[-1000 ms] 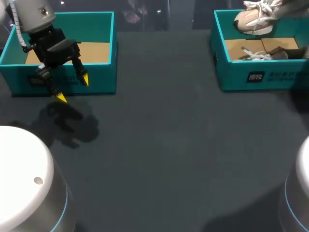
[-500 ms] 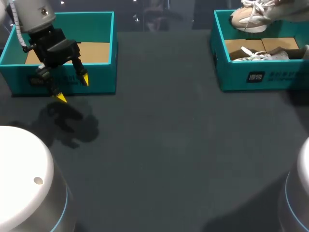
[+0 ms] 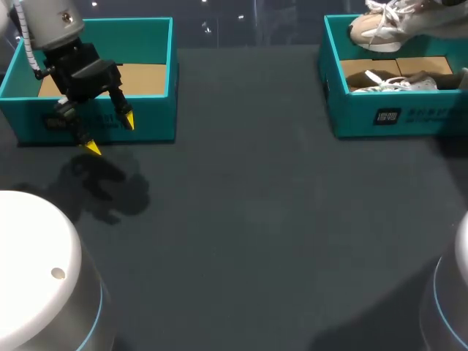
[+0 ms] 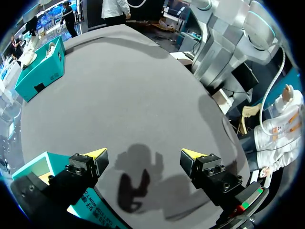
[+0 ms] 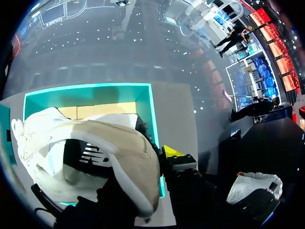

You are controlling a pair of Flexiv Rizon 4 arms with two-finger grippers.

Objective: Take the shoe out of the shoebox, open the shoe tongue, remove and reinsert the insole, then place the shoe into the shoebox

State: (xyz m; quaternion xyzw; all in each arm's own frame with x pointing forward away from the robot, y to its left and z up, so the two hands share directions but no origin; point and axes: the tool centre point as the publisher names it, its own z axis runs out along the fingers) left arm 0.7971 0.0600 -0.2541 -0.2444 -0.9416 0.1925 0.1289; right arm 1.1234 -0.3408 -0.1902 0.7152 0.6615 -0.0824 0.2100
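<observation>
Sneaker [image 3: 384, 28] hung over your right shoebox [image 3: 395, 117], clamped in the right claw [image 5: 138, 157] and held clear of its walls for lowering in. Your left claw [image 3: 110, 134] hovered, fingers apart, before the left shoebox [image 3: 102, 126].

At the head view's upper right, the top edge cuts off the shoe [image 3: 380, 31] and the right edge the shoebox [image 3: 365, 117], whose front wall hides part of a second shoe [image 3: 398, 82].

Expo hall (prob. trade show): lit booths [image 5: 259, 71], other robots [image 4: 228, 33].
</observation>
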